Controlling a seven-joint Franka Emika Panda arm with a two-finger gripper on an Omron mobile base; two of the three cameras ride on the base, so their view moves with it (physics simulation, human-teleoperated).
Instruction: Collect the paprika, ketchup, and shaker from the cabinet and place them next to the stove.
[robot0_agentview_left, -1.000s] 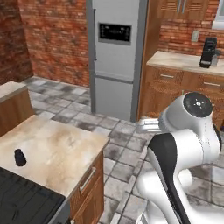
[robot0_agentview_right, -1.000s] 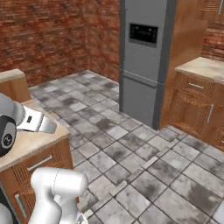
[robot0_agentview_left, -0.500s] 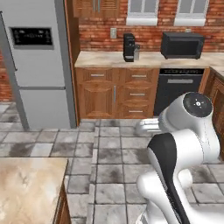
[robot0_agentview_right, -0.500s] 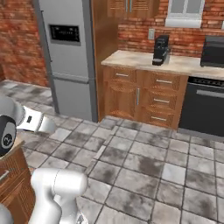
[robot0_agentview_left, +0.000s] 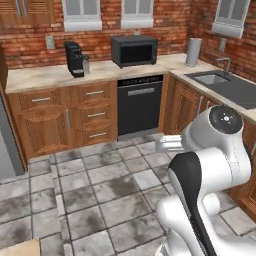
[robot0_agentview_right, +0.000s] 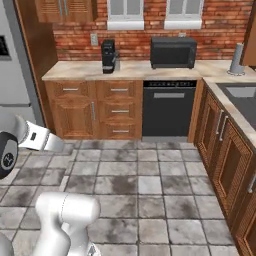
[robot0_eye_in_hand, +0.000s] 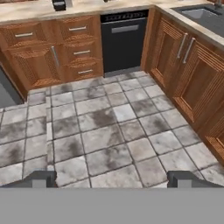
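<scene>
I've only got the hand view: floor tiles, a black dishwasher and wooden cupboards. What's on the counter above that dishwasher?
Observer: A black microwave sits on the counter, right above the dishwasher.
Operator: And back by the sink?
Observer: A pale upright roll stands on the counter corner behind the sink.
Operator: Any wall cupboard up there?
Observer: Yes, a wooden wall cabinet hangs at the upper left, left of the windows, with its doors shut.
</scene>
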